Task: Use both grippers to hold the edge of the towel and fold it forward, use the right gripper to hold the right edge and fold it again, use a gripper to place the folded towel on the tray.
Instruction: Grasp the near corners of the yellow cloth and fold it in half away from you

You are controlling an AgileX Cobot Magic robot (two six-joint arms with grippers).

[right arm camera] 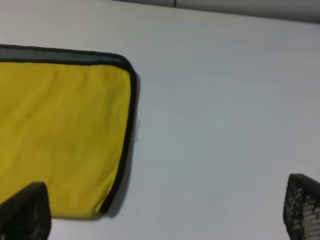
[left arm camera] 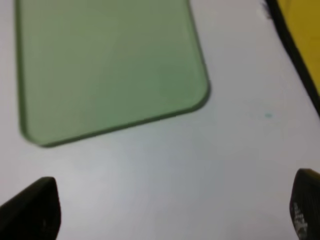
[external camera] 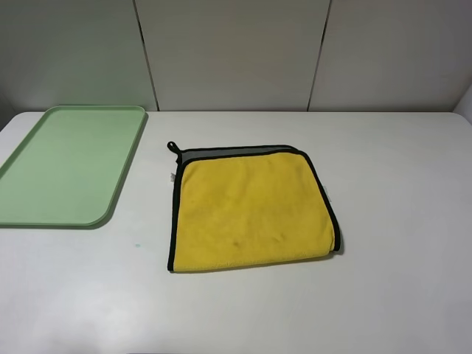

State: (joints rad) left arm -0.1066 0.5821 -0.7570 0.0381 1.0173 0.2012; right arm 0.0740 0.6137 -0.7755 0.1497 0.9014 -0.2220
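Note:
The yellow towel (external camera: 247, 210) lies flat near the middle of the white table, with a grey strip showing along its far side. Its black edge (external camera: 172, 221) runs round it, and a small loop (external camera: 172, 147) sticks out at the far left corner. The mint-green tray (external camera: 70, 162) rests at the table's far left and holds nothing. Neither arm shows in the high view. In the left wrist view my left gripper (left arm camera: 170, 215) is open over bare table, between the tray (left arm camera: 105, 65) and the towel (left arm camera: 305, 30). My right gripper (right arm camera: 165, 215) is open and held high, short of the towel.
The white table (external camera: 398, 184) stretches to the right of and in front of the towel. A pale panelled wall (external camera: 236, 51) stands behind the table. A tiny teal speck (external camera: 136, 245) marks the table left of the towel.

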